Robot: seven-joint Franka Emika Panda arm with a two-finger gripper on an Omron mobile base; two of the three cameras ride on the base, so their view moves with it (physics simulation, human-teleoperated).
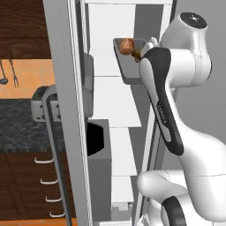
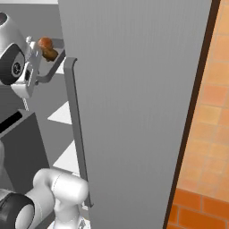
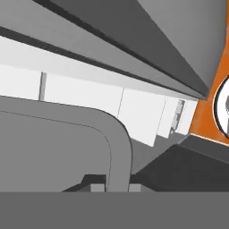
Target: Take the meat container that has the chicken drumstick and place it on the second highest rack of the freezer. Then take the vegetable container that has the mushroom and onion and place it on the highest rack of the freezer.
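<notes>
Container: the grey vegetable container is held high inside the freezer, about level with an upper white shelf. The onion and the mushroom sit touching at its far end.
Fingers: the gripper is pinched on the tray's raised rim — one finger on each side of the wall.
Handling: a stiff, shallow tray, probably light. The round onion and the uneven mushroom lie loose and would roll if it tipped, so I would keep it level. The rim is the natural place to hold.
Surface: flat white shelves stacked in a narrow column.
Room: the open grey door stands close alongside — little sideways space. Dark wood cabinets and a dark tabletop lie to the left.
</notes>
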